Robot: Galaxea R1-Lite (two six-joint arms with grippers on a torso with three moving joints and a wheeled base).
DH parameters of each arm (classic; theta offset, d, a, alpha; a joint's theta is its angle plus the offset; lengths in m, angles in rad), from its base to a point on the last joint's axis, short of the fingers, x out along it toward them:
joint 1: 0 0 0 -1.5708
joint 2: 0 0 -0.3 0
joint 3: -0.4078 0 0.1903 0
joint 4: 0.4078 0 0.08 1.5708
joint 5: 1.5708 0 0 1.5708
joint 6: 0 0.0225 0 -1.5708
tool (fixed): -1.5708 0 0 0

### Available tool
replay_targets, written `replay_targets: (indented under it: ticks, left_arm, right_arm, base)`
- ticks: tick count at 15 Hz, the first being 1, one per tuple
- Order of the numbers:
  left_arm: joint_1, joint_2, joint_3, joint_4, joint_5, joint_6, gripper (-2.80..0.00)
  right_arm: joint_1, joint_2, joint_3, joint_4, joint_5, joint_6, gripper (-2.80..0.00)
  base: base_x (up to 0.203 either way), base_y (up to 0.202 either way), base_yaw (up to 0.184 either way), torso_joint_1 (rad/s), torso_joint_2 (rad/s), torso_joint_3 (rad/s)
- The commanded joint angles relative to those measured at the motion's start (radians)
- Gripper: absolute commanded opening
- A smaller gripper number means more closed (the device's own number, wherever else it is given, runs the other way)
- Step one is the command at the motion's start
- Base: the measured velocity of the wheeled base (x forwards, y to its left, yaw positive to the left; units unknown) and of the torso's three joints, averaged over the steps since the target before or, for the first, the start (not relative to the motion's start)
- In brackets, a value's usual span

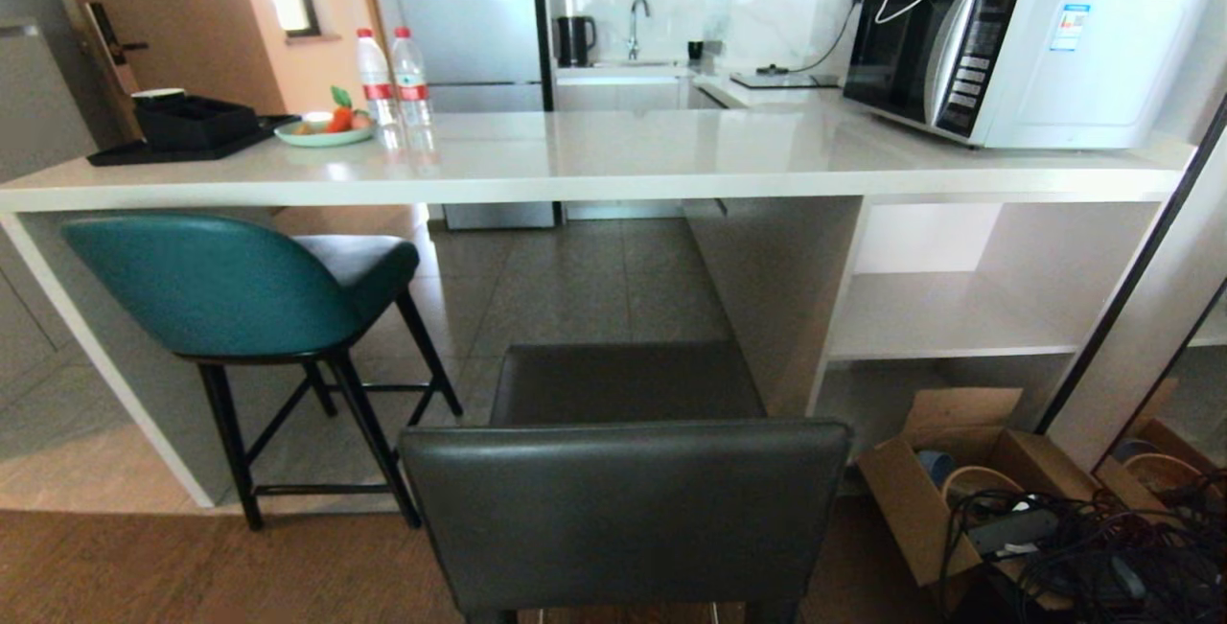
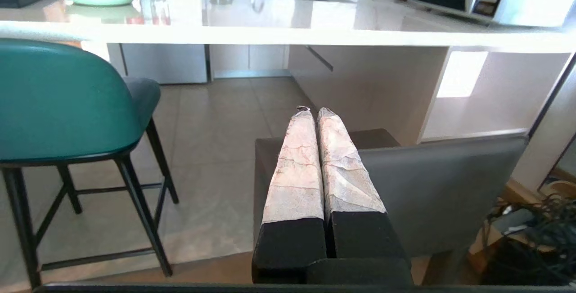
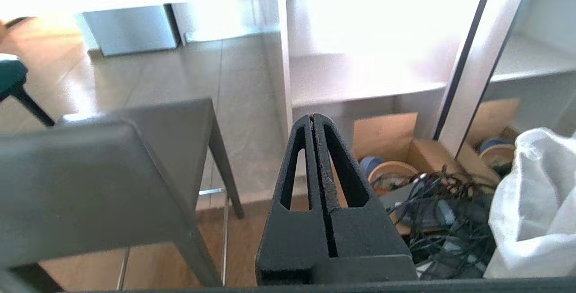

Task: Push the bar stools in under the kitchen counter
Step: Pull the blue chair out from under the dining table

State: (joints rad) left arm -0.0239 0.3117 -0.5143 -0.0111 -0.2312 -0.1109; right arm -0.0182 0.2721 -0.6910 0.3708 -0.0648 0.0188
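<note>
1. Ahead of you runs the kitchen counter (image 1: 613,159), a long glossy white worktop with a thick front edge, a white slab leg at its left end and open white shelves under its right part.
2. On the counter's right end you have a white microwave (image 1: 1026,54). On its left end sit a black tray (image 1: 192,126), a pale green plate of fruit (image 1: 321,132) and two water bottles (image 1: 395,78).
3. The dark-grey stool (image 1: 625,499) stands directly in front of you. Its boxy backrest is nearest the camera and its seat points toward the counter. It is well out from the counter edge, with tiled floor showing between the seat and the worktop.
4. The teal stool (image 1: 240,288) is to your left. Its seat is partly under the worktop, while its curved back stands out past the front edge. Its thin black legs rest on the tiles just beside the slab leg.
5. Low on your right, an open cardboard box (image 1: 944,485) and a tangle of dark cables (image 1: 1083,547) lie on the floor beside the dark-grey stool.
6. Your left gripper (image 2: 314,112) hangs behind and above the dark-grey stool's backrest. Its wrapped fingers are pressed together with nothing between them, and you cannot tell whether it touches the backrest.
7. Your right gripper (image 3: 313,117) hangs off the right side of that backrest, over the box and cables. Its black fingers are also pressed together and empty.
</note>
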Motion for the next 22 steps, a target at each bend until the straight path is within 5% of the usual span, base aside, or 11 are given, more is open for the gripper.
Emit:
replay_targets:
  ticks: [1, 3, 5, 8, 12, 17, 22]
  left_arm:
    - [0.03, 0.004, 0.024, 0.002, -0.034, 0.005, -2.8]
    - [0.04, -0.051, 0.101, 0.001, -0.049, 0.026, -2.8]
    - [0.038, -0.112, 0.195, -0.001, -0.038, 0.037, -2.8]
    - [0.028, -0.125, 0.27, -0.004, 0.055, 0.096, -2.8]
    - [0.024, -0.141, 0.384, -0.031, 0.062, 0.159, -2.8]
    - [0.024, -0.171, 0.493, -0.064, 0.085, 0.163, -2.8]
    - [0.025, -0.171, 0.494, -0.044, 0.095, 0.163, -2.8]
  right_arm:
    - [-0.101, 0.01, -0.048, 0.016, 0.091, -0.001, -2.8]
    - [-0.169, 0.009, -0.083, 0.05, 0.243, 0.005, -2.8]
    - [-0.172, 0.01, -0.071, 0.054, 0.244, 0.059, -2.8]
    - [-0.083, 0.01, -0.063, 0.051, 0.172, 0.07, -2.8]
    - [0.109, 0.009, -0.068, 0.051, -0.023, 0.015, -2.8]
    - [0.109, 0.008, -0.016, 0.047, -0.031, 0.01, -2.8]
    - [0.195, 0.108, -0.193, 0.02, -0.064, -0.058, -2.8]
  base:
    - [0.0, 0.0, 0.0, 0.0, 0.0, 0.0]
    - [0.0, 0.0, 0.0, 0.0, 0.0, 0.0]
    - [0.0, 0.0, 0.0, 0.0, 0.0, 0.0]
    - [0.0, 0.0, 0.0, 0.0, 0.0, 0.0]
    - [0.0, 0.0, 0.0, 0.0, 0.0, 0.0]
    - [0.0, 0.0, 0.0, 0.0, 0.0, 0.0]
    - [0.0, 0.0, 0.0, 0.0, 0.0, 0.0]
